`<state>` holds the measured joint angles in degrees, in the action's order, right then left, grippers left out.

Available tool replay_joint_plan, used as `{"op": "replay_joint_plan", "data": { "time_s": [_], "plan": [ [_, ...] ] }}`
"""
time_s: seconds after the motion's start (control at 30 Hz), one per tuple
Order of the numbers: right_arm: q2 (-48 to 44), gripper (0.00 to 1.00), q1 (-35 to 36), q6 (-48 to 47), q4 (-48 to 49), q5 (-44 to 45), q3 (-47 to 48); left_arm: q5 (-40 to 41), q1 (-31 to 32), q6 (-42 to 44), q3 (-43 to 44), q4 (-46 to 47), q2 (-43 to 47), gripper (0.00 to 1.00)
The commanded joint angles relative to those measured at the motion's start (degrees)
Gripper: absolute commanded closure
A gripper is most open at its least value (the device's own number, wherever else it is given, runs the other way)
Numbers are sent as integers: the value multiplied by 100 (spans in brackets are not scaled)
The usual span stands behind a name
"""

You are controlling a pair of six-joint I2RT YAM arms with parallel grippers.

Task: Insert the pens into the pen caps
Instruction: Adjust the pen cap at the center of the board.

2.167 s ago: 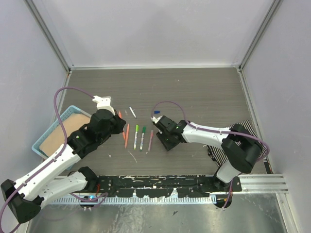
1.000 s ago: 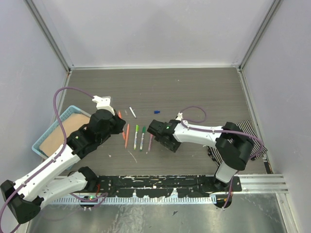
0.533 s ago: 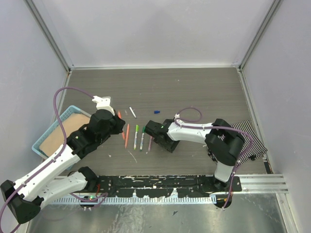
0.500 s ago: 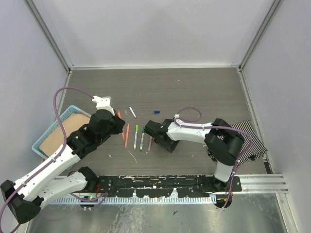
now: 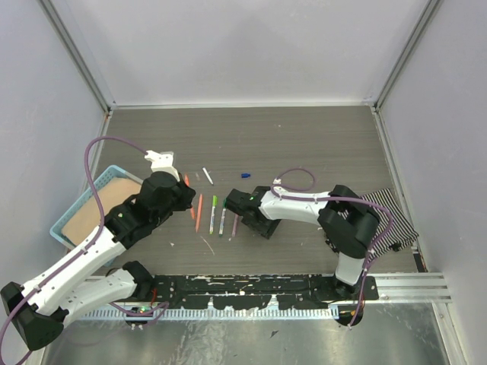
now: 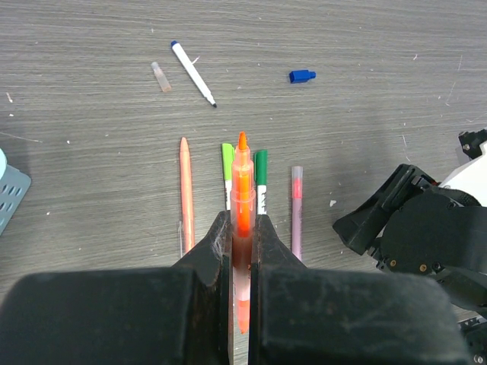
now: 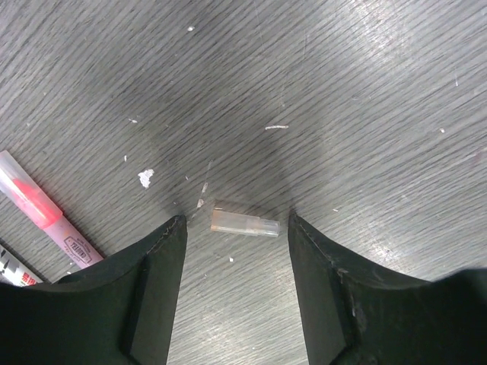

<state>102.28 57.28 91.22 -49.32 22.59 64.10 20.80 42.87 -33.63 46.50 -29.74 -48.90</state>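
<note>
Left end effector (image 6: 242, 232) clamps one orange pen (image 6: 243, 171); right end effector (image 7: 235, 220) open around one cap (image 7: 245, 226).

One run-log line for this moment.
left gripper: shut on orange pen | right gripper: open, fingers either side of clear cap

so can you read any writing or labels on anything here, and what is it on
No text can be read in any view.
pink pen: small printed label on the barrel, too blurred to read.
light green pen: dark print on the white barrel, too small to read.
dark green pen: dark print on the white barrel, too small to read.
Nothing else shows lettering.
</note>
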Motion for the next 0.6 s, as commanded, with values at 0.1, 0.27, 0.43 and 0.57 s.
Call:
{"op": "replay_joint_plan", "data": {
  "time_s": [0.1,0.27,0.43,0.57],
  "plan": [
    [199,44,25,187,-271,297,162,130,-31,58,-54,81,35,94],
    [231,48,21,169,-280,311,165,125,-25,67,-45,110,2,94],
    [184,57,26,-10,-157,372,108,93,-25,67,-36,155,-55,94],
    [55,60,25,-57,10,407,-95,92,-25,70,-25,153,-58,94]
  ]
}}
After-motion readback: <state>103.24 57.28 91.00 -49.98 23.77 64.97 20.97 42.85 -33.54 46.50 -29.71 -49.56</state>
